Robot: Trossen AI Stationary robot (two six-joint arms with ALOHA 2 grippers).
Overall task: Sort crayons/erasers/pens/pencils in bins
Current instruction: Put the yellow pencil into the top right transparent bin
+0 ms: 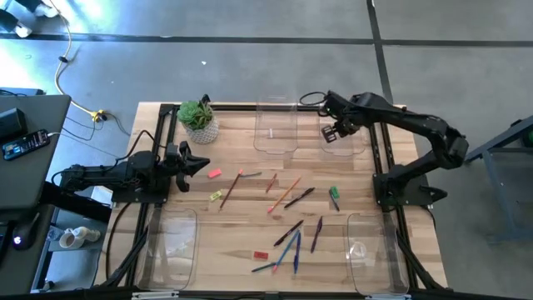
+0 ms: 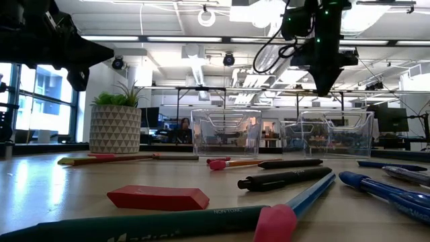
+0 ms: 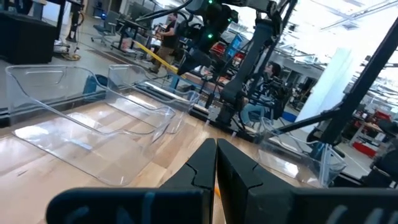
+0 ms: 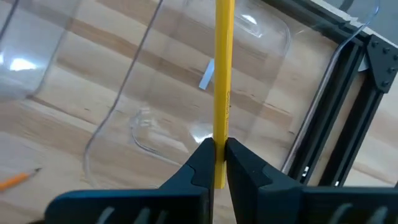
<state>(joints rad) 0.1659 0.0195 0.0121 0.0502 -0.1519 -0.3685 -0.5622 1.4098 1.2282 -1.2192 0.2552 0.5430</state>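
Observation:
My right gripper (image 1: 337, 133) hangs over the far right bin (image 1: 348, 142), shut on a yellow pencil (image 4: 222, 74). The left wrist view shows that pencil (image 3: 152, 53) in the air, far off. My left gripper (image 1: 200, 164) waits shut and level at the table's left side, next to a pink eraser (image 1: 214, 173). Pencils (image 1: 287, 193), black pens (image 1: 300, 197), blue pens (image 1: 296, 250) and a red eraser (image 1: 261, 255) lie flat on the table's middle. Another bin (image 1: 276, 127) stands at the far middle, and two bins (image 1: 171, 246) (image 1: 371, 250) stand near the front. My right gripper pinches the yellow pencil close to one end (image 4: 221, 134) between its two fingers (image 4: 202, 163). The fingers point steeply down from above. The long rest of the pencil sticks out to one side, slightly tilted, lifted clear above the far right bin (image 4: 186, 93).
A potted plant (image 1: 199, 121) stands at the far left. A green eraser (image 1: 334, 193) and a yellow-green eraser (image 1: 216, 197) lie among the sticks. A black frame rail (image 4: 348, 106) runs along the table's right edge beside the bin.

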